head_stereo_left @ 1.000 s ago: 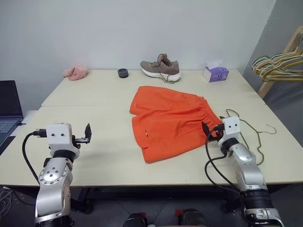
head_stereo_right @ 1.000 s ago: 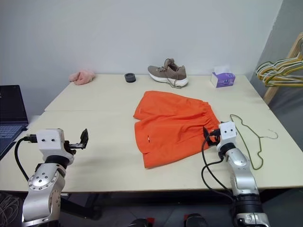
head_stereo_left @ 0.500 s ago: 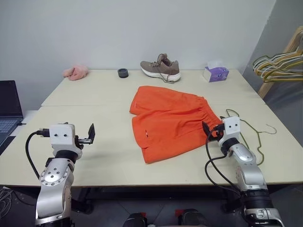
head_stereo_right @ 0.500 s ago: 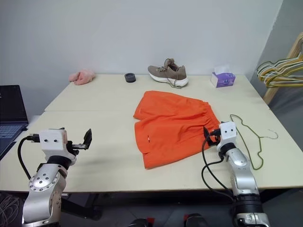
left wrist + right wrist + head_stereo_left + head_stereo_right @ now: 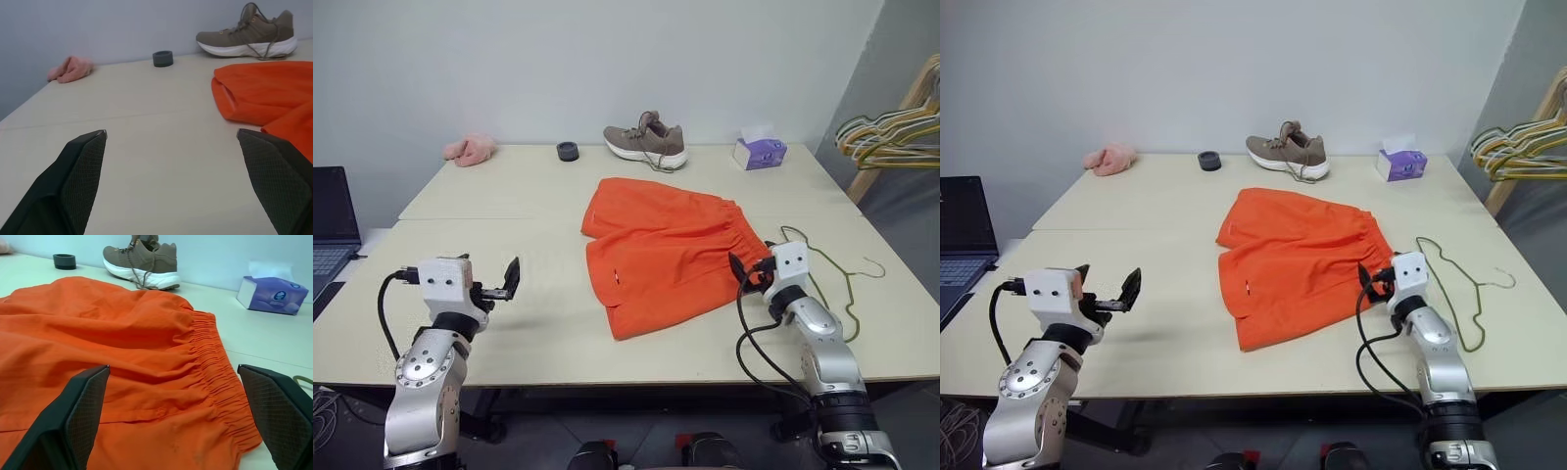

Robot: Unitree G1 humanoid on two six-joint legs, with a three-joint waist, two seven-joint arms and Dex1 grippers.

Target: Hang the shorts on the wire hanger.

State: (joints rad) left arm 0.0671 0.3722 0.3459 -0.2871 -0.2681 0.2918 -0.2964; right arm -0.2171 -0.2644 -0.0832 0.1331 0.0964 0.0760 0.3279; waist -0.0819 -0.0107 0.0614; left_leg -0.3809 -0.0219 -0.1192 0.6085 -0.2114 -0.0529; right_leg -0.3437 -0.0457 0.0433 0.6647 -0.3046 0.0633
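The orange shorts (image 5: 666, 250) lie flat in the middle of the table, elastic waistband toward the right. Just past that waistband the thin wire hanger (image 5: 848, 299) lies flat on the table. My right gripper (image 5: 744, 266) hovers low at the waistband edge, open, its fingers spread over the orange fabric (image 5: 146, 347) and holding nothing. My left gripper (image 5: 504, 284) is open over bare tabletop at the front left, well apart from the shorts, pointing across the table with the shorts off to its right.
A brown shoe (image 5: 646, 142), a purple tissue box (image 5: 759, 152), a small black ring (image 5: 568, 151) and a pink cloth (image 5: 470, 149) line the table's far edge. A laptop (image 5: 331, 220) sits off the left side. A bunch of thicker hangers (image 5: 891, 132) hangs at right.
My left gripper has shifted a little to the right, toward the shorts, and turned slightly. The right gripper, shorts and hanger have stayed put.
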